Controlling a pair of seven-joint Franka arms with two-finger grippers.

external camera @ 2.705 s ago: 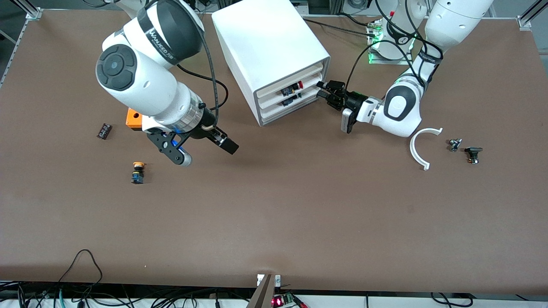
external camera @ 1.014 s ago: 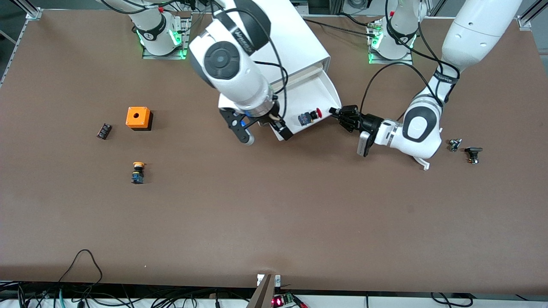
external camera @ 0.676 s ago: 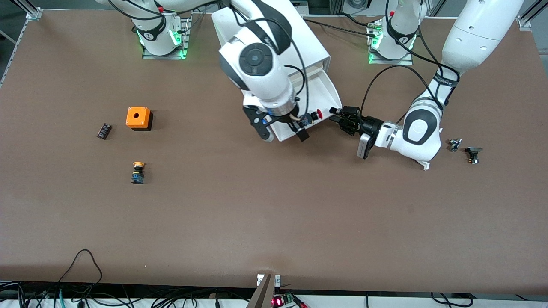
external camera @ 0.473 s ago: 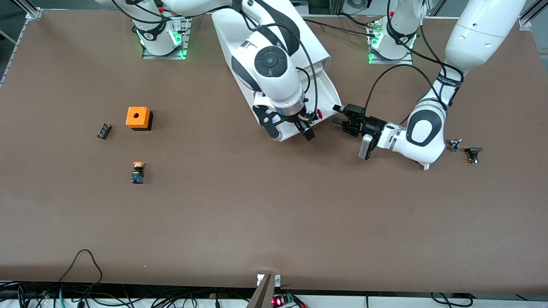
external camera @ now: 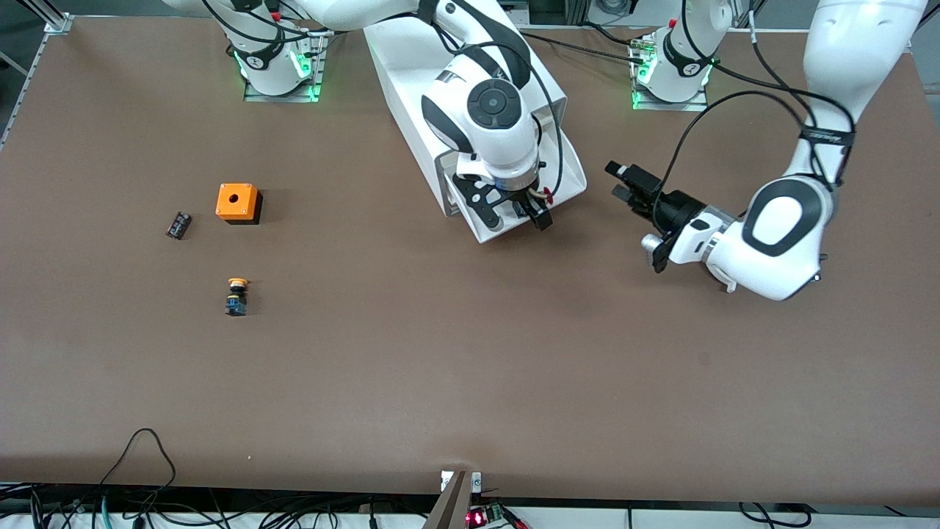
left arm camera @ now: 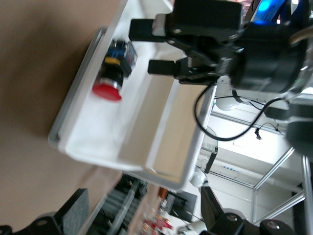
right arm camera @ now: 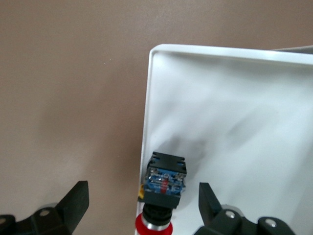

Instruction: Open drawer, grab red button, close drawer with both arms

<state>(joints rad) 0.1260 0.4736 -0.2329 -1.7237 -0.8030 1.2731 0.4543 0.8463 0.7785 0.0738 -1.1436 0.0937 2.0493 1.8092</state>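
The drawer stands pulled out of the white cabinet. The button, red cap on a black and blue body, lies in it by the front rim. My right gripper is over the drawer, open, with a finger on each side of the button. It hides most of the button in the front view. In the right wrist view the button sits between the open fingers on the drawer floor. My left gripper is open and empty, apart from the drawer toward the left arm's end. The left wrist view shows the button and drawer.
An orange box with a hole, a small black part and a button with an orange-yellow cap lie toward the right arm's end of the table. A white curved piece shows under the left arm's wrist.
The drawer has come out of the cabinet. My left gripper let go of it and drew back. My right gripper swung from beside the orange box to over the button.
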